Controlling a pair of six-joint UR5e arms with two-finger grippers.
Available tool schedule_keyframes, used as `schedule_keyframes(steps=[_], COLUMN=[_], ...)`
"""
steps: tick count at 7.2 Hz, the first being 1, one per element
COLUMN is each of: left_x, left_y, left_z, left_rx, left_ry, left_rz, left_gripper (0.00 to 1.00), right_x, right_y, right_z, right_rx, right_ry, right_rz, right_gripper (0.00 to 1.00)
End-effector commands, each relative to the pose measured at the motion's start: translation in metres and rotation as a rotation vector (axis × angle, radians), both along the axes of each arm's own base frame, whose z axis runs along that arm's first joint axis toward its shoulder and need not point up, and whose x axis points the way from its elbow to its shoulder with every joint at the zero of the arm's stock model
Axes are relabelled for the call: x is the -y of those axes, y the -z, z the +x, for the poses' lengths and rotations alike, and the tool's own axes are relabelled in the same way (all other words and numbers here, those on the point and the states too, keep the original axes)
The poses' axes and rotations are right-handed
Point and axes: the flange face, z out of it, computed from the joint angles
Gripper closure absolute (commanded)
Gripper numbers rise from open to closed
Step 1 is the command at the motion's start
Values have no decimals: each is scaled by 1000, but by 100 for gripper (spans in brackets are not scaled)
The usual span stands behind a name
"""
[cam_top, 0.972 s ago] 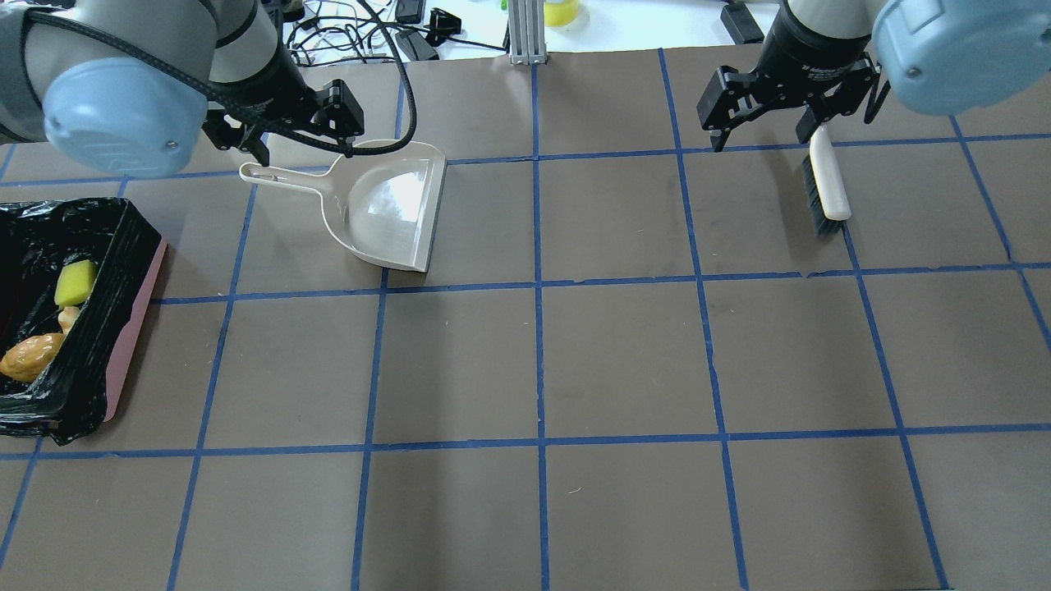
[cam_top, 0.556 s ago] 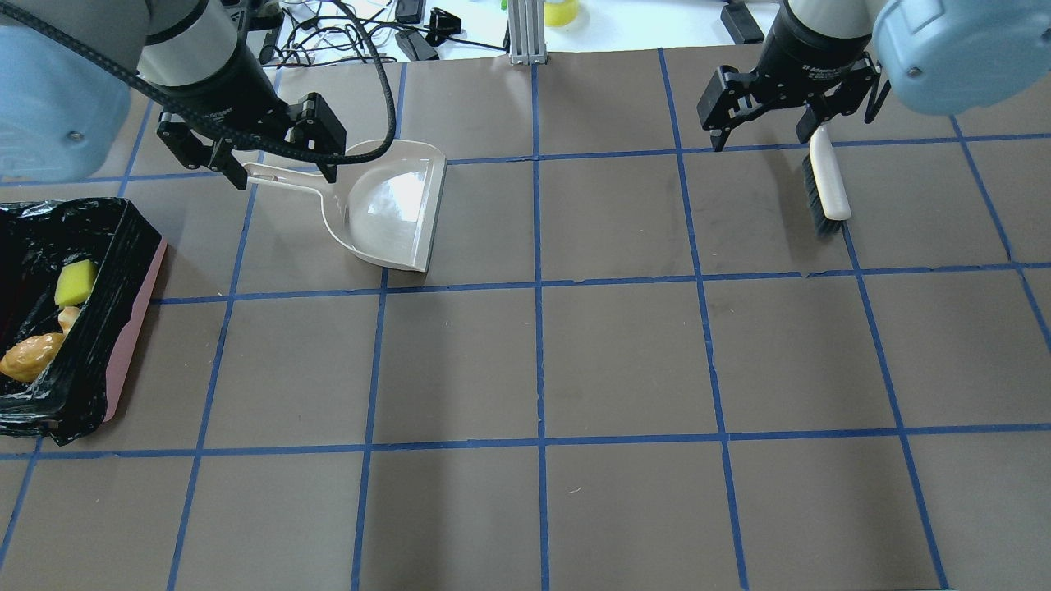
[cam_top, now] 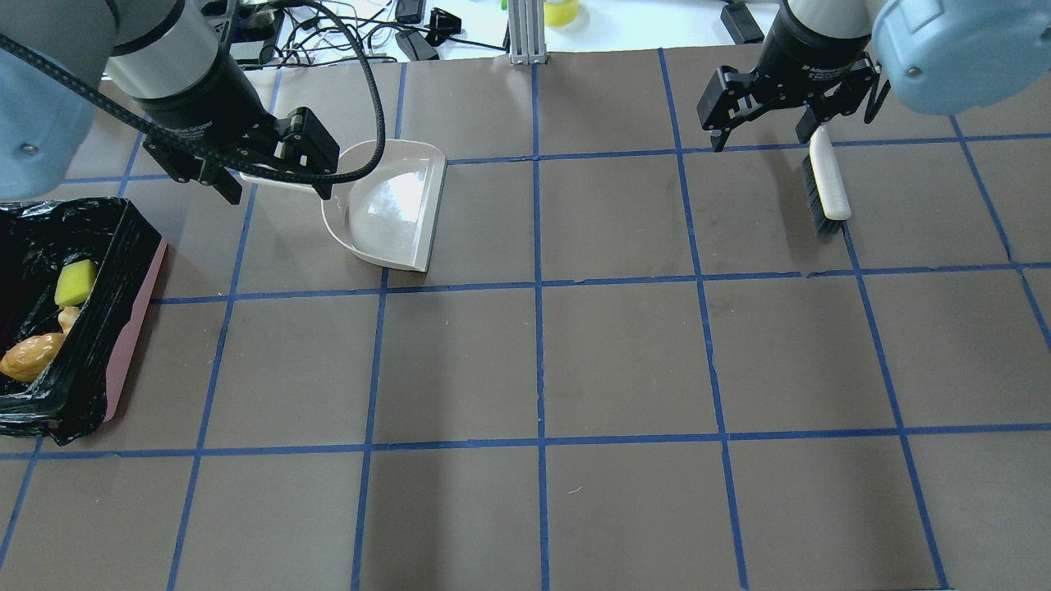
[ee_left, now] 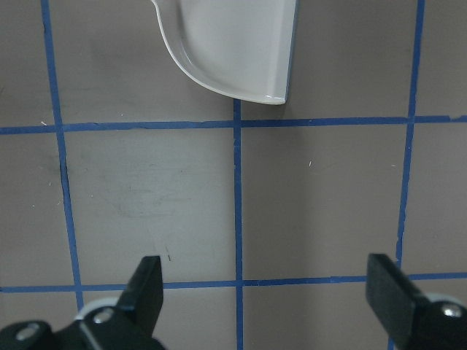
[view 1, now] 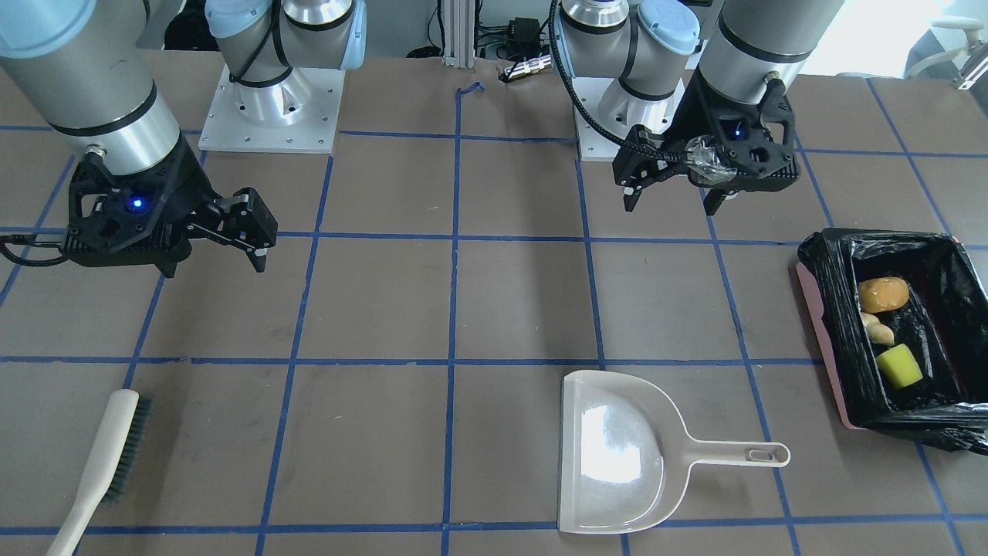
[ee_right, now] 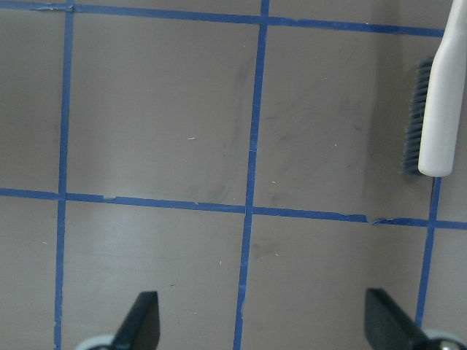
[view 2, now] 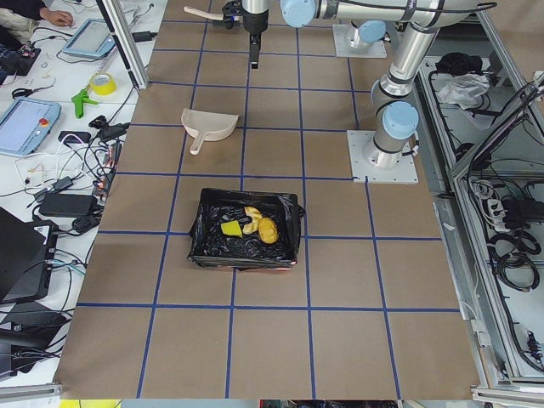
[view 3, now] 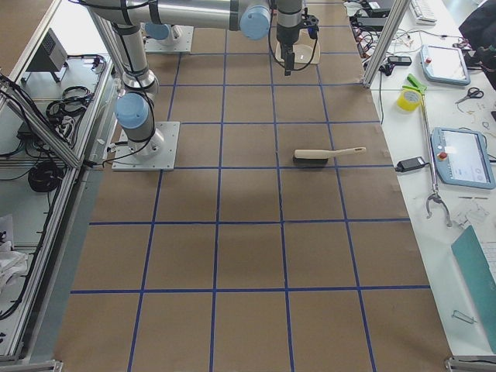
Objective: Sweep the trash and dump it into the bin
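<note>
The bin [cam_top: 131, 328] is a pink box lined with a black bag at the table's left edge; it also shows in the front view [view 1: 820, 324]. Inside it lie the golden-brown lump [cam_top: 29, 357], the yellow sponge wedge [cam_top: 75, 281] and the cream slice [cam_top: 68, 317]. My left gripper [cam_top: 275, 185] is open and empty, raised above bare table in front of the beige dustpan [cam_top: 394, 213]. My right gripper [cam_top: 762, 135] is open and empty, above bare table to the front left of the brush [cam_top: 828, 185]. The left wrist view shows open fingers [ee_left: 146, 292] and the dustpan's edge [ee_left: 233, 44].
The dustpan [view 1: 617, 455] and brush [view 1: 100, 463] both lie flat on the brown, blue-taped table. Cables and devices sit beyond the table's far edge [cam_top: 345, 33]. A metal post [cam_top: 525, 33] stands at the far middle.
My left gripper has moved left and toward me and now hides its handle in the overhead view. The dustpan, brush, bin and right arm have not moved.
</note>
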Motion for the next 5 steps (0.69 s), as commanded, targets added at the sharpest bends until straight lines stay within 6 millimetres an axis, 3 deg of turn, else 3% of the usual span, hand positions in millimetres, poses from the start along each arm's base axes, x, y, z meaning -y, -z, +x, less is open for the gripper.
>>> schedule_keyframes(steps=[1, 5], left_x=[0, -2], left_y=[2, 8], left_z=[1, 1], left_rx=[3, 7], left_ry=[0, 2], left_rz=[5, 19], left_gripper=[0, 0], right_x=[0, 0], right_y=[0, 0], right_z=[0, 0], right_rx=[0, 0], right_ry=[0, 0], right_rz=[0, 0], right_gripper=[0, 0])
